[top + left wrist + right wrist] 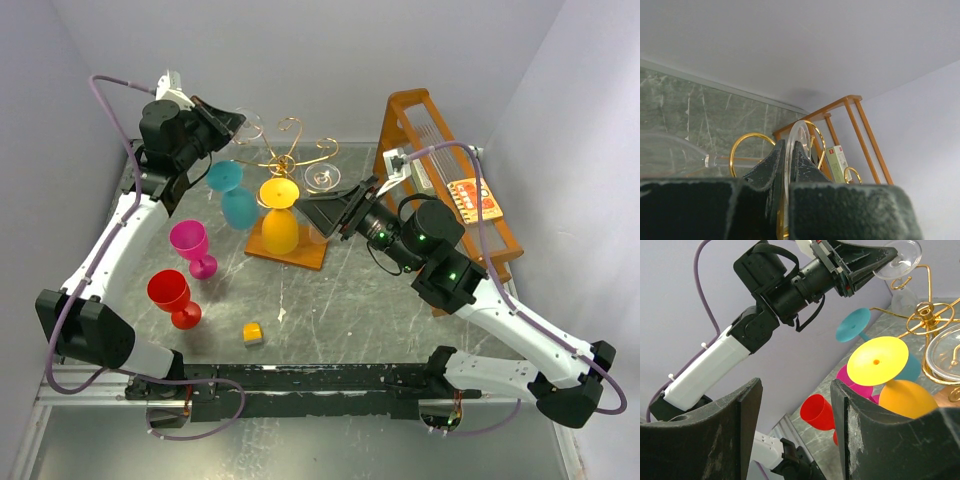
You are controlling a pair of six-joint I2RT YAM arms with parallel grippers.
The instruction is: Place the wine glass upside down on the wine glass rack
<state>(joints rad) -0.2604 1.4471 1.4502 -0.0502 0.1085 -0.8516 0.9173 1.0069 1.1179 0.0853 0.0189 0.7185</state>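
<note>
**A:** What crowds the wine glass rack (286,163)?

**B:** Right of it stands a tall slatted wooden frame (412,105) carrying an orange-and-white card (474,197). Front-left of the rack, a pink glass (190,243) and a red glass (170,292) stand upright on the surface (330,310). Well in front lies a small yellow block (253,333). The right claw (795,382) hangs just right of the rack's base. Its jaws are wide with nothing between them, and it points toward the yellow glass (279,222).

**A:** And the task's glass?

**B:** The clear wine glass (250,126) is at the rack's back-left, off the surface and held upside down. The left claw (232,120) is pinched narrow on the edge of its foot disc. The bowl hangs below a gold curl, but I cannot tell whether it touches the wire.

**A:** Count?

**B:** Six glasses that I can make out: two clear, and one each of teal, yellow, pink and red. The second clear glass (322,179) sits among the scrolls on the rack's right side. The teal glass (236,200) is foot-up at the rack's left, the yellow one foot-up over its base. One rack, one frame, one block.

**A:** Unclear?

**B:** I cannot tell whether the teal and yellow glasses hang from arms or stand on their rims, nor which way up the second clear glass is. In the left wrist view the claw's own fingers fill the lower half, and the held bowl is cut off at the left edge. The right wrist view crops the second clear glass.
</note>
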